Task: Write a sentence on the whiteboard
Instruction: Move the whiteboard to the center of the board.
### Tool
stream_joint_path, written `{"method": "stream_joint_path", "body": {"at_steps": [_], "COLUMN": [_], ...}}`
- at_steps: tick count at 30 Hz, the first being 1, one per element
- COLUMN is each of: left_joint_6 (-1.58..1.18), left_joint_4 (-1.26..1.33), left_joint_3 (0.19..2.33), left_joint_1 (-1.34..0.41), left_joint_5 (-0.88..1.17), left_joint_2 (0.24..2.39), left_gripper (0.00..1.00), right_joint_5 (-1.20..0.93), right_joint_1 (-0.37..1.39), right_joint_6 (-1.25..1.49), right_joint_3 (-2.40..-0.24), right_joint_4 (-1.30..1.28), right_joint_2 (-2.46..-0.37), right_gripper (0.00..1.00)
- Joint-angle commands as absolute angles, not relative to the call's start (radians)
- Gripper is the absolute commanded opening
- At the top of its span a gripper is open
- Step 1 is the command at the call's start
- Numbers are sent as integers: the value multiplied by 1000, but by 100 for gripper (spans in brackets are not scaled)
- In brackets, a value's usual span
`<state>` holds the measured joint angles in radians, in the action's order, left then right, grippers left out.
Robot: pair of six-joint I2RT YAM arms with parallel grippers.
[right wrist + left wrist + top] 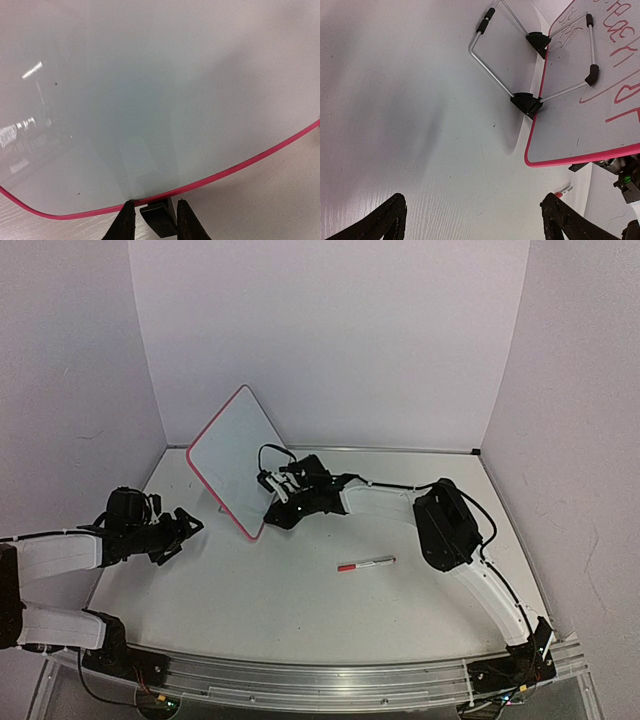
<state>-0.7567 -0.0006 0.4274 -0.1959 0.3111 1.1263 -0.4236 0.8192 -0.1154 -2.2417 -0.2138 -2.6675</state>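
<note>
The whiteboard (232, 455) stands tilted on its wire stand (487, 60) at the middle left of the table. In the left wrist view, part of the sentence (620, 55) shows as red strokes on the board (580, 125), too cropped to read. My left gripper (186, 524) is open and empty, left of the board and low over the table (472, 200). My right gripper (270, 484) is at the board's right side. Its narrowly parted fingers straddle a black foot (159, 220) under the pink rim (240, 167), with a gap on the left. That face (150, 100) looks blank.
A red-capped marker (365, 564) lies on the table in front of the right arm and shows in the left wrist view (565, 191). Pale walls close the back and both sides. The right arm's body (445, 525) stretches across the right half of the table.
</note>
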Motion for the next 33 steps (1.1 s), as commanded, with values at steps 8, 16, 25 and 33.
{"method": "stream_joint_path", "body": {"at_steps": [8, 16, 25, 33], "left_joint_6": [-750, -750, -737, -725], "left_joint_4": [6, -27, -60, -75], "left_joint_3": [441, 435, 442, 451], "left_joint_1": [-198, -199, -199, -199], "left_joint_5": [317, 310, 301, 301], "left_joint_2": [1120, 1094, 1064, 1057], "left_gripper": [93, 93, 94, 94], "right_joint_5": [-382, -337, -100, 111], "right_joint_1": [844, 854, 888, 906], "right_joint_6": [-149, -162, -135, -27], "right_joint_3": [-2329, -2281, -1996, -1844], "right_joint_4": [-297, -294, -110, -66], "right_joint_2": [-2729, -2698, -2528, -2415], "right_gripper": [24, 4, 0, 0]}}
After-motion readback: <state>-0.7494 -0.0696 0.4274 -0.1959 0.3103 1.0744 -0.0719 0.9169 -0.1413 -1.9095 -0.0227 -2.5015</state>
